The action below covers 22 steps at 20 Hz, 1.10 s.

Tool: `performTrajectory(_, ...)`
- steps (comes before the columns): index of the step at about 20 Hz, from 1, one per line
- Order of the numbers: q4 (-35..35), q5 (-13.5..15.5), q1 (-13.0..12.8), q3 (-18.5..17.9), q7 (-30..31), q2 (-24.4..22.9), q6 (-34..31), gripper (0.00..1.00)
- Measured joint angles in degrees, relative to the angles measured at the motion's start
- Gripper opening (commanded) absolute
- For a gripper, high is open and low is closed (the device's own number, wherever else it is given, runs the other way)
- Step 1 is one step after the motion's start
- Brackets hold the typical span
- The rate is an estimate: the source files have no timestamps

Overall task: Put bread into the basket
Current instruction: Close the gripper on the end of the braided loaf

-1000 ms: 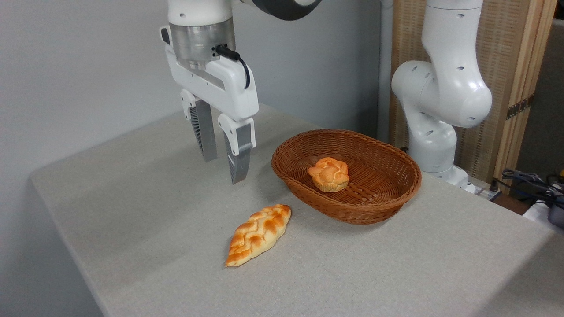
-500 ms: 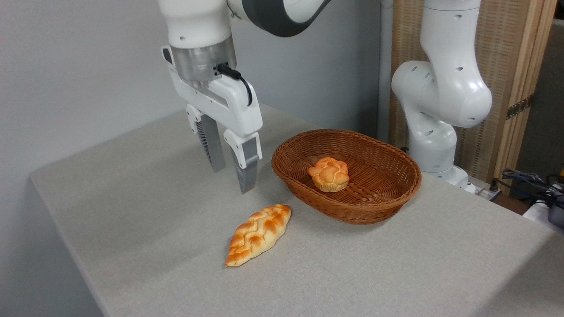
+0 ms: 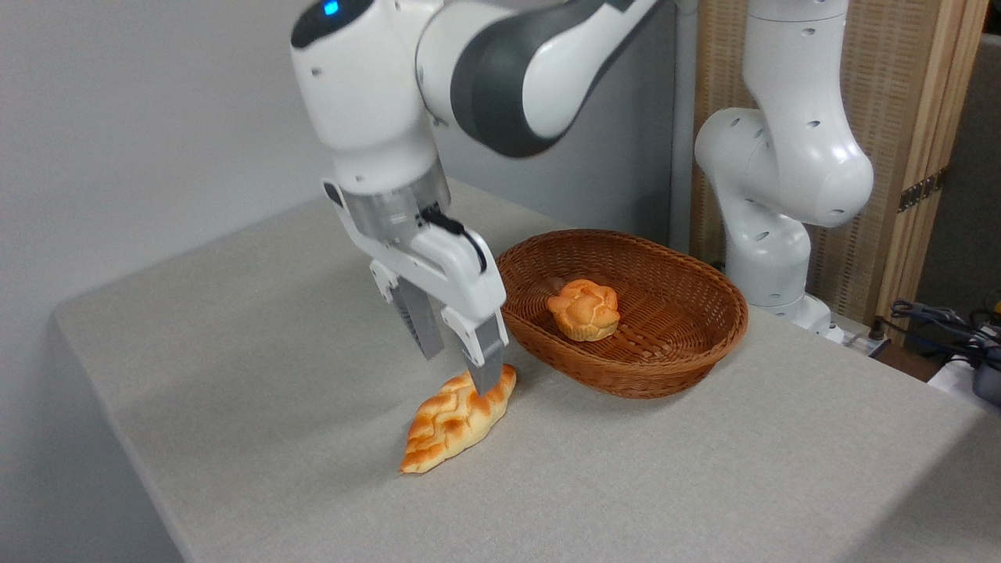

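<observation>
A small round knotted bun point(image 3: 583, 310) sits inside the oval woven wicker basket point(image 3: 688, 344) on the grey cloth-covered table point(image 3: 235, 375). The braided golden bread point(image 3: 457, 417) lies on the cloth just left of the basket. The gripper point(image 3: 457, 367) hangs over the loaf's far end, fingers parted, holding nothing; the front fingertip point(image 3: 486, 375) overlaps the loaf.
</observation>
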<state>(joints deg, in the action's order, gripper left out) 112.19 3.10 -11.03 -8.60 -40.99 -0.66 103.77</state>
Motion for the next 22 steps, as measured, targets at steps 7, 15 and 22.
performTrajectory(7, 2.07, 0.0, -0.66, 0.34, 0.0, 2.75, 3.55, 1.0)
performTrajectory(15, 2.07, 0.0, -1.45, 0.7, 0.0, 4.8, 4.45, 0.64)
performTrajectory(22, 2.07, 0.0, -1.46, 0.69, 0.0, 4.95, 4.47, 0.45)
